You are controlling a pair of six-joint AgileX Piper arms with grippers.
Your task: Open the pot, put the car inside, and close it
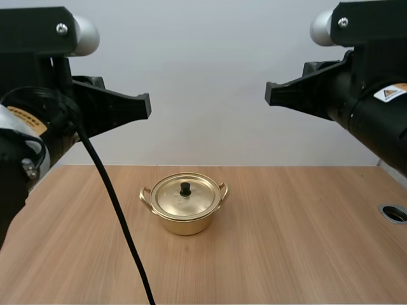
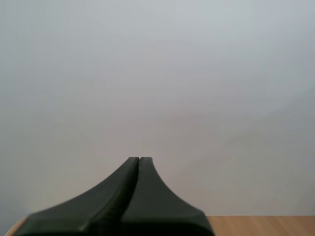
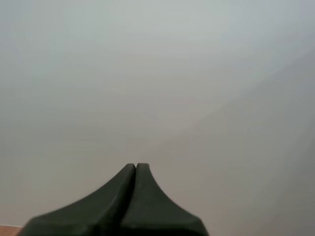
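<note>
The gold pot (image 1: 186, 217) is sitting upright on the wooden table (image 1: 305, 248), a little left of the middle of the frame in the high view. Its lid (image 1: 170, 198) is lying flat on the rim with a black knob (image 1: 186, 189) standing at its centre, and it is hiding the inside, so what the pot is holding cannot be told. Two side handles (image 1: 145, 199) are sticking out to left and right, each partly tucked under the lid's edge. The left gripper (image 1: 146, 105) is hanging at the upper left of the frame, well above the pot and apart from it; in the left wrist view its fingers (image 2: 147, 187) are lying pressed together as one dark wedge, pinching nothing, with a strip of table showing just past them. The right gripper (image 1: 268, 93) is hanging at the upper right, also well clear of the pot, and in the right wrist view its fingers (image 3: 147, 196) are likewise lying closed against each other on nothing. Both arms are running out past the frame edges. At the right edge of the table a round dark opening (image 1: 394, 213) is being cut off by the frame, and what it is is hard to make out
</note>
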